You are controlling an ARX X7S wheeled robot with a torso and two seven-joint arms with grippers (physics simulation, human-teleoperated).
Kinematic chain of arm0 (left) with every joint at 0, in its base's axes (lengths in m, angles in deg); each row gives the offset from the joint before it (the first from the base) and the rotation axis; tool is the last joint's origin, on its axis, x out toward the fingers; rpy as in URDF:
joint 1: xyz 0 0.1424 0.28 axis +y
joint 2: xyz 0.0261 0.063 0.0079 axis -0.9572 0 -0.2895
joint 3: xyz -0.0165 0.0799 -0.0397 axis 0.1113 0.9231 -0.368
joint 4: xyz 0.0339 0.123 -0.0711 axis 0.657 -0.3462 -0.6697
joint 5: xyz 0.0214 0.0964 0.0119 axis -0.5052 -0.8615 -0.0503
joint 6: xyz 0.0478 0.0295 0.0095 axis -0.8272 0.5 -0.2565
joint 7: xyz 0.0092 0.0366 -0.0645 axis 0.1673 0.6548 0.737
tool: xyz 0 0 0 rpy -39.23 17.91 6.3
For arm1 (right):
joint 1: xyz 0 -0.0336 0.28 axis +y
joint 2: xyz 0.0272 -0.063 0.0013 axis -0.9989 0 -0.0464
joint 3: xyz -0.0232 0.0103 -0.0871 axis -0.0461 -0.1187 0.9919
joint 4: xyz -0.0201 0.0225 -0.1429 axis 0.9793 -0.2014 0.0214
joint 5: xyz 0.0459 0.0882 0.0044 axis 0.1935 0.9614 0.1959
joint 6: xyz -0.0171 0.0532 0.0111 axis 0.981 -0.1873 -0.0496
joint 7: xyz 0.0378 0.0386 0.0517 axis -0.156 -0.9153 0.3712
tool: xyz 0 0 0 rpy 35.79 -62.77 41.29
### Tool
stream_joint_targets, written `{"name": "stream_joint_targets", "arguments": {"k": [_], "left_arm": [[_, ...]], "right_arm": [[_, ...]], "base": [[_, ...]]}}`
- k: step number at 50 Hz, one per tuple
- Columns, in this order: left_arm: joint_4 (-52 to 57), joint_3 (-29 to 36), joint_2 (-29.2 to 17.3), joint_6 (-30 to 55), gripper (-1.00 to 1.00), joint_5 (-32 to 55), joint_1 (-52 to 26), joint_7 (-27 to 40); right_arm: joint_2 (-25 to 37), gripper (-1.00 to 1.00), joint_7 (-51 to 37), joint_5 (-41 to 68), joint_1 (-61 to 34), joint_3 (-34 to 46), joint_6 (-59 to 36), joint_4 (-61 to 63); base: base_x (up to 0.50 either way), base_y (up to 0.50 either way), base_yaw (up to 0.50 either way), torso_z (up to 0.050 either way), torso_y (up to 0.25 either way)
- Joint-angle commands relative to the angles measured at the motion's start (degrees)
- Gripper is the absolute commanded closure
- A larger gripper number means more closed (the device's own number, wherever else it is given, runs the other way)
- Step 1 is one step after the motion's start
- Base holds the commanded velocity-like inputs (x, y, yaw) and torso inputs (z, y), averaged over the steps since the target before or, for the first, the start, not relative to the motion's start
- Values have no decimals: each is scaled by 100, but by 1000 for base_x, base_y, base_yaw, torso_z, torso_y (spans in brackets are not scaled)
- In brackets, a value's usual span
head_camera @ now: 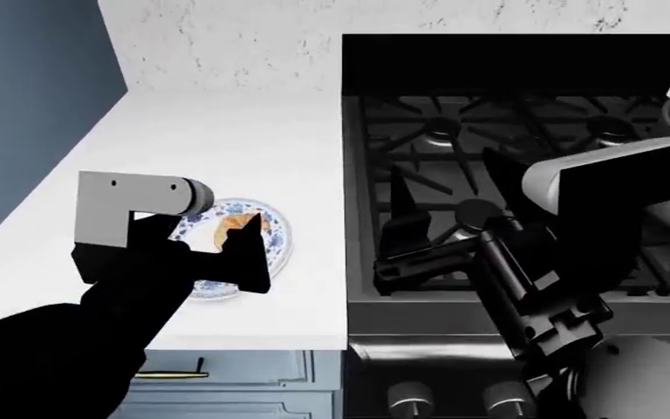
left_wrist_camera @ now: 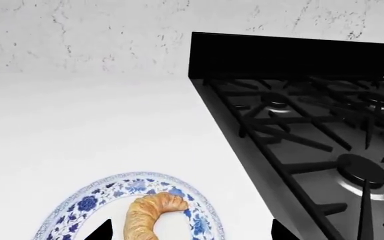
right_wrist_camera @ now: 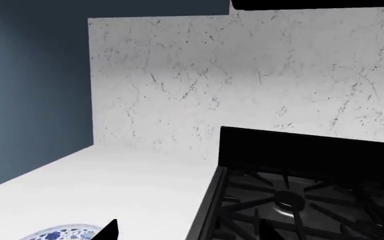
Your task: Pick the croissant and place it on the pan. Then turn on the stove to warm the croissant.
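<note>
Before me a plain white countertop meets a white marble-veined backsplash; a flat blue-grey wall bounds it, with pale blue cabinet drawers beneath.

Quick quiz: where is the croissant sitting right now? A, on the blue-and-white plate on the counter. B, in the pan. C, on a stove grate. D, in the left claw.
A: the croissant lies on the patterned plate on the white counter, beside the stove.
</note>
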Motion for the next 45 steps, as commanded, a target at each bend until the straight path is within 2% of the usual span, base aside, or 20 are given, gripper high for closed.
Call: {"name": "stream_joint_targets", "arguments": {"k": [1, 11, 22, 27, 34, 45], "left_arm": [[-82, -1, -138, -150, -100, 167, 31, 63], [-671, 54, -301, 105, -100, 467, -483, 344], [-2679, 621, -377, 327, -100, 631, -1693, 749], [-3351, 885, -391, 331, -100, 813, -1957, 1012], [-3943, 1218, -394, 204, -100, 749, -2021, 1028], [-4469, 1838, -443, 43, -100, 500, -2437, 660]], "right_arm": [[174, -100, -710, 680, -230, 179, 149, -141], [258, -100, -359, 311, -58, 398, 386, 6], [405, -100, 342, -288, 269, 489, 875, 142], [440, -100, 433, -319, 328, 482, 1004, 137], [493, -100, 432, -247, 360, 462, 1128, 112], [536, -100, 641, -557, 448, 638, 1345, 40]], "base": [[0, 0, 0, 0, 0], [0, 0, 0, 0, 0], [0, 0, 0, 0, 0], [0, 0, 0, 0, 0], [0, 0, 0, 0, 0], [0, 0, 0, 0, 0]]}}
